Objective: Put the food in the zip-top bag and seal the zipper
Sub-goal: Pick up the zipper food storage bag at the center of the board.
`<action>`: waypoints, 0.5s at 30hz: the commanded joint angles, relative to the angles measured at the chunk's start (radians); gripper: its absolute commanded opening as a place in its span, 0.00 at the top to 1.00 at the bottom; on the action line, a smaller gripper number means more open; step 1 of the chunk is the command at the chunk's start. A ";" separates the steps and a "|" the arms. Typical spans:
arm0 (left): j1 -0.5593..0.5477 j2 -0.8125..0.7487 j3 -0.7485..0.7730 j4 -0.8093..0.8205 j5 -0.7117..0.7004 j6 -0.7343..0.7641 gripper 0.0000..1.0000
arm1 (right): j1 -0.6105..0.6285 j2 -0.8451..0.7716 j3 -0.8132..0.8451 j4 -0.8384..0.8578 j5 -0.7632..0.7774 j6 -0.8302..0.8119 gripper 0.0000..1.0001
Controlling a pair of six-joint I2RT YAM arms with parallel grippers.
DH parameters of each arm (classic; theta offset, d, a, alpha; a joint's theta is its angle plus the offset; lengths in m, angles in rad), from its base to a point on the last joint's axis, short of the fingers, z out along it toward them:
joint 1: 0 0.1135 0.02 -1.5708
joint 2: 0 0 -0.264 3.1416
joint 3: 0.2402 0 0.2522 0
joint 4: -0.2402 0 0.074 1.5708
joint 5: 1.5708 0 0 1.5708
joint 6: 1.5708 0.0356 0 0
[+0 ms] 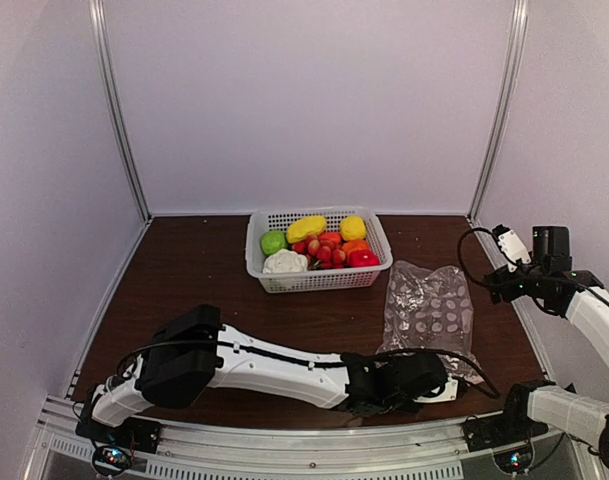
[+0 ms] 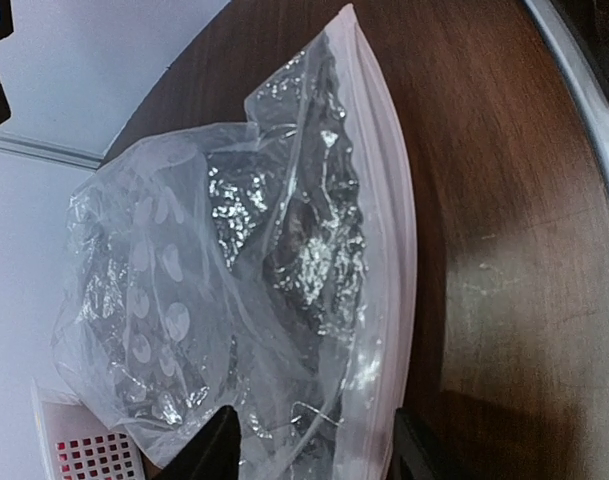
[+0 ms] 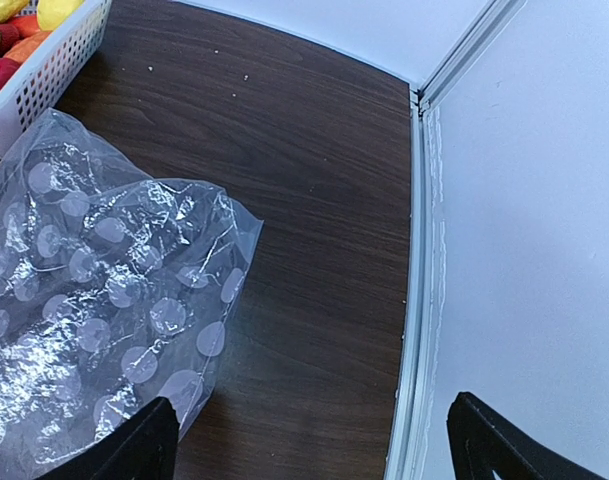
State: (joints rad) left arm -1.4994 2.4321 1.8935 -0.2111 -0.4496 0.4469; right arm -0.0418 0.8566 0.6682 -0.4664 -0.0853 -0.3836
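The food lies in a white mesh basket [image 1: 319, 282] at mid-table: yellow lemon [image 1: 353, 228], banana-like piece [image 1: 306, 228], green lime [image 1: 273, 242], white cauliflower [image 1: 285, 263], red pepper [image 1: 363, 258], strawberries [image 1: 324, 252]. The clear dotted zip-top bag [image 1: 429, 310] lies flat to the basket's right and holds no food. My left gripper [image 1: 446, 380] is open at the bag's near end. In the left wrist view its jaws [image 2: 319, 455] straddle the bag [image 2: 214, 260] and the pale zipper [image 2: 384, 200]. My right gripper [image 1: 496, 285] is open and empty, raised over the bag's far right corner [image 3: 84, 300].
The brown table [image 1: 204, 270] is walled in white on three sides, with a metal rail [image 3: 414, 300] along its right edge. The basket corner [image 3: 44, 70] shows in the right wrist view. My left arm [image 1: 274, 365] lies across the near table edge.
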 commanded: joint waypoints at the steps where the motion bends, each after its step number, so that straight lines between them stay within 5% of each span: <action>1: 0.001 0.046 0.038 0.007 0.006 -0.009 0.44 | -0.009 -0.012 -0.013 0.011 -0.001 0.021 0.06; 15: 0.000 0.107 0.136 -0.001 -0.045 -0.056 0.74 | -0.021 -0.021 -0.013 0.005 -0.024 0.014 0.06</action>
State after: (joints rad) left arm -1.4998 2.5217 1.9926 -0.2146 -0.4984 0.4114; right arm -0.0532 0.8474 0.6678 -0.4664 -0.0959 -0.3805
